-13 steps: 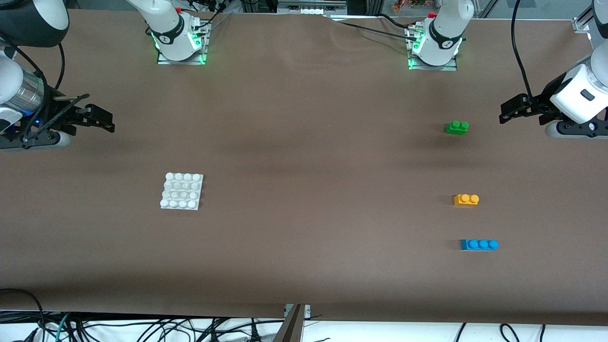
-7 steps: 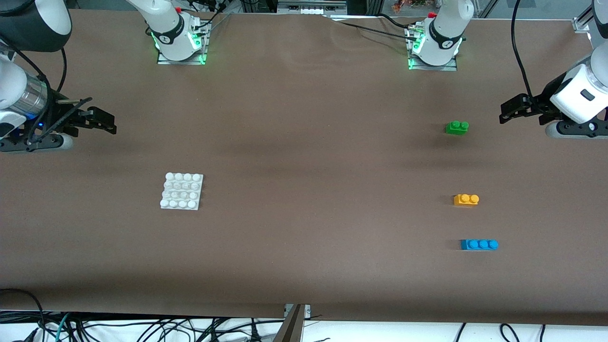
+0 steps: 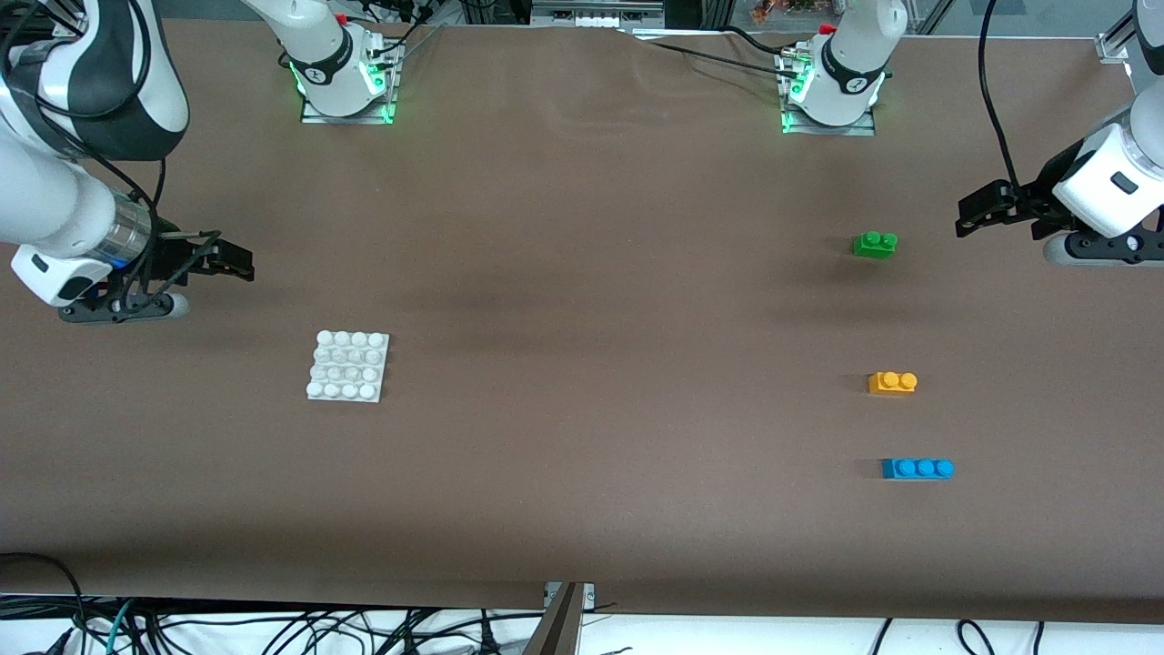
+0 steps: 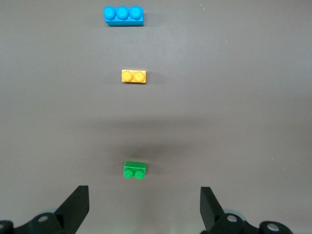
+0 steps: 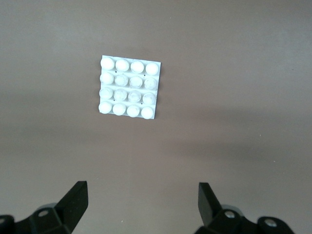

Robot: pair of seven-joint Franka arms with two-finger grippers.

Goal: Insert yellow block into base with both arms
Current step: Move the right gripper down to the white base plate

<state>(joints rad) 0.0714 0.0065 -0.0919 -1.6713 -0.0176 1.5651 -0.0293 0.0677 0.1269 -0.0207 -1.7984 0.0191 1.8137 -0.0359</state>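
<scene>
The yellow block [image 3: 893,383] lies on the table toward the left arm's end, between a green brick and a blue brick; it also shows in the left wrist view [image 4: 133,76]. The white base [image 3: 348,366] lies toward the right arm's end and shows in the right wrist view [image 5: 128,94]. My left gripper [image 3: 971,216] is open and empty, held over the table beside the green brick. My right gripper [image 3: 238,263] is open and empty, over the table near the base. In the wrist views the left gripper [image 4: 145,207] and right gripper [image 5: 142,204] show wide-open jaws.
A green two-stud brick [image 3: 875,244] lies farther from the front camera than the yellow block; a blue three-stud brick [image 3: 917,468] lies nearer. The arm bases [image 3: 344,77] stand along the table's back edge. Cables hang below the front edge.
My right arm has swung in from the table's end toward the base, its gripper now closer to it. The left arm has barely moved. The blocks and base have not moved.
</scene>
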